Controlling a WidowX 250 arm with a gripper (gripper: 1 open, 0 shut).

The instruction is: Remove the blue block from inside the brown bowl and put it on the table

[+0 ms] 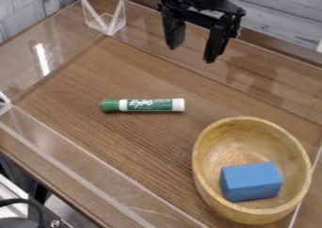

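Observation:
The brown bowl [212, 149] sits at the lower right of the table [113, 72], a wide shallow round of light tan wood. Inside it, toward its near right side, lies the blue block [250, 182], flat on the bowl's bottom. My gripper [190, 39] hangs over the far part of the table, well behind the bowl and apart from it. Its black fingers [212, 43] point down and stand spread wide, open, with nothing between them.
A marker with a green label [143, 105] lies on its side near the table's middle, left of the bowl. Low clear acrylic walls [56, 142] edge the tabletop. A clear angled piece [104, 15] stands at the back left.

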